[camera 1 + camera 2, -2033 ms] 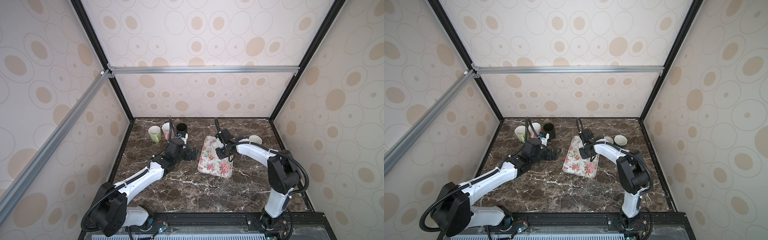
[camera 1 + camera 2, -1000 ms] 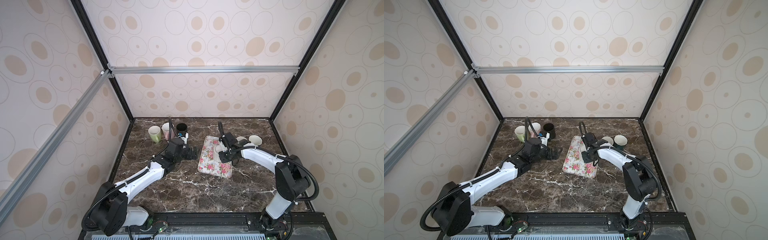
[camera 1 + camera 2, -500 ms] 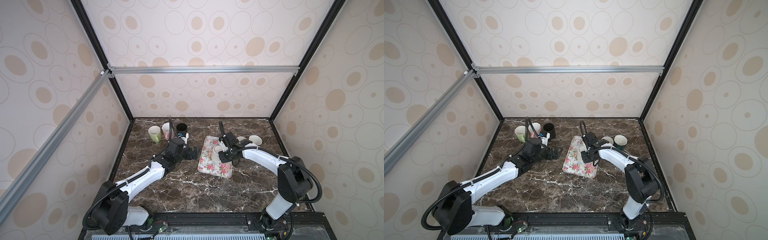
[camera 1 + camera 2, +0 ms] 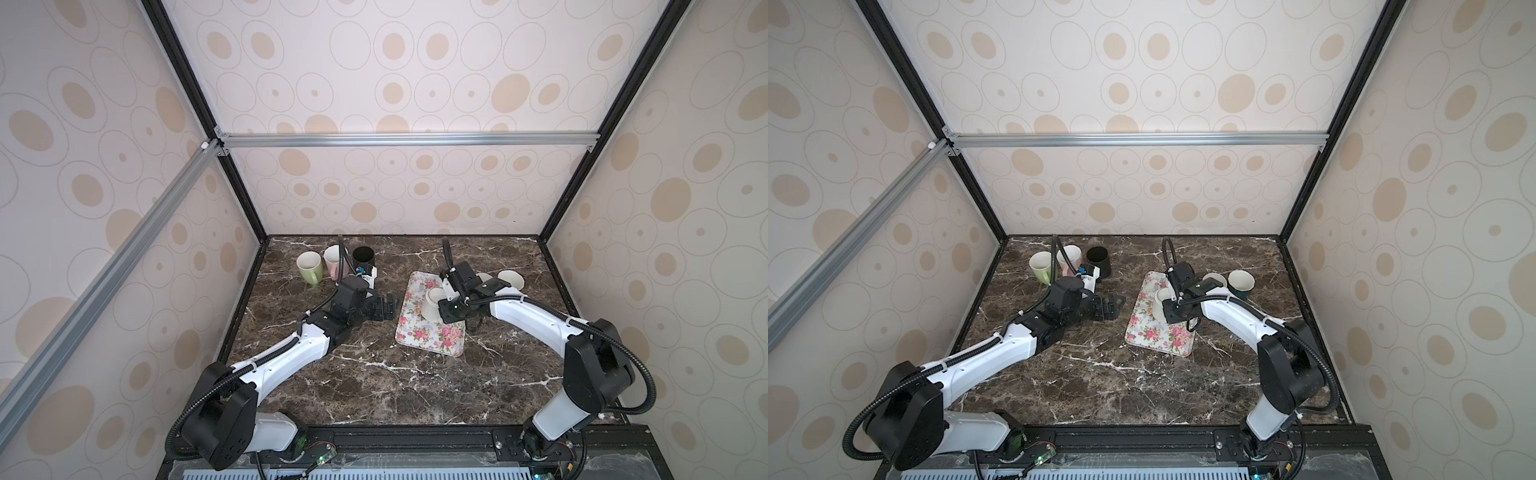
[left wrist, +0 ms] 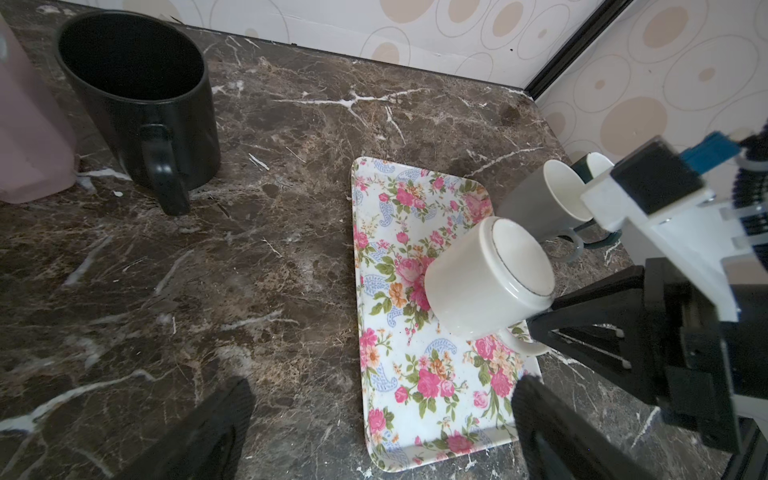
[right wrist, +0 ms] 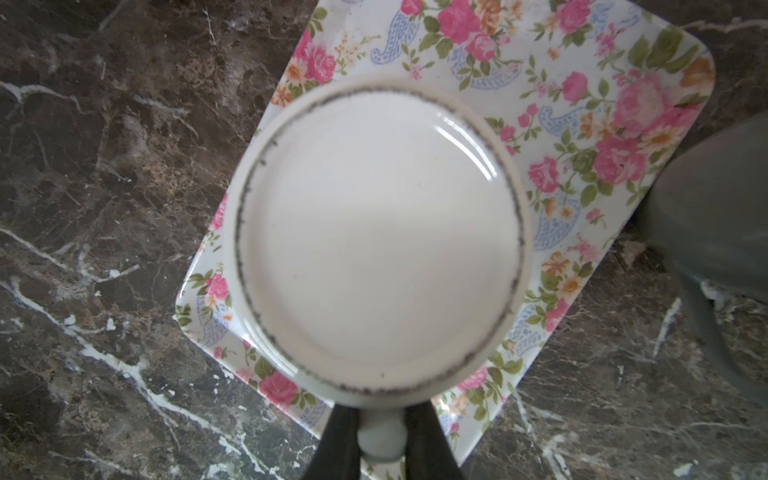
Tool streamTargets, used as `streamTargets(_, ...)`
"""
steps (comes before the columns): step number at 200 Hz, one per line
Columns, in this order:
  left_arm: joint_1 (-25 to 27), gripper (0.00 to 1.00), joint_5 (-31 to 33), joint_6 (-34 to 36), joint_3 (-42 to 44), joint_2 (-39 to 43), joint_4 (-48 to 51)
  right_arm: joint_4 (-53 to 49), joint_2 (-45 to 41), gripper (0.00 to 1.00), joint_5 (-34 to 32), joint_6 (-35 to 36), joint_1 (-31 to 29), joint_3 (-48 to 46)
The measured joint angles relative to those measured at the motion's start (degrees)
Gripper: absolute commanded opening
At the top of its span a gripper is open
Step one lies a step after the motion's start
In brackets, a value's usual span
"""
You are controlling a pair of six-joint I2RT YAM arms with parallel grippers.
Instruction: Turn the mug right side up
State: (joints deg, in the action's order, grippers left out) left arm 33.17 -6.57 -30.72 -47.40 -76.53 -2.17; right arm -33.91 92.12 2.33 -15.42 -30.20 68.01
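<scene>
A white mug [image 4: 432, 303] [image 4: 1160, 305] hangs bottom up and tilted just over a floral tray [image 4: 428, 336] [image 4: 1158, 336]. Its flat base [image 6: 378, 245] fills the right wrist view. My right gripper [image 6: 380, 436] [image 4: 451, 309] is shut on the mug's handle, which sticks out between the black fingers. From the left wrist view the mug [image 5: 486, 278] leans with its rim low over the tray [image 5: 399, 374]. My left gripper [image 5: 380, 405] [image 4: 388, 307] stands open and holds nothing, well above the marble just left of the tray.
A green mug [image 4: 308, 266], a pink mug [image 4: 332, 259] and a black mug [image 4: 363, 259] [image 5: 137, 95] stand upright at the back left. A grey mug [image 4: 484, 277] and a dark mug [image 4: 510, 278] sit behind the right arm. Walls enclose three sides.
My right gripper has carried the mug from the tray's back end toward its middle and tilted it. The left arm has not moved.
</scene>
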Motion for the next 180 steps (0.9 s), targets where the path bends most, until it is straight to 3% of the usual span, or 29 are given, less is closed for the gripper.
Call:
streamTargets(97, 0.0, 0.98, -1.0, -1.0, 1.5, 2.4, -0.5, -0.2, -10.2, 0.0, 1.8, -5.5, 0.0, -0.2)
streamTargets(180, 0.0, 0.98, -3.2, -5.7, 5.8, 5.7, -3.6, 3.3, -18.2, 0.0, 3.0, -11.2, 0.5, -7.7)
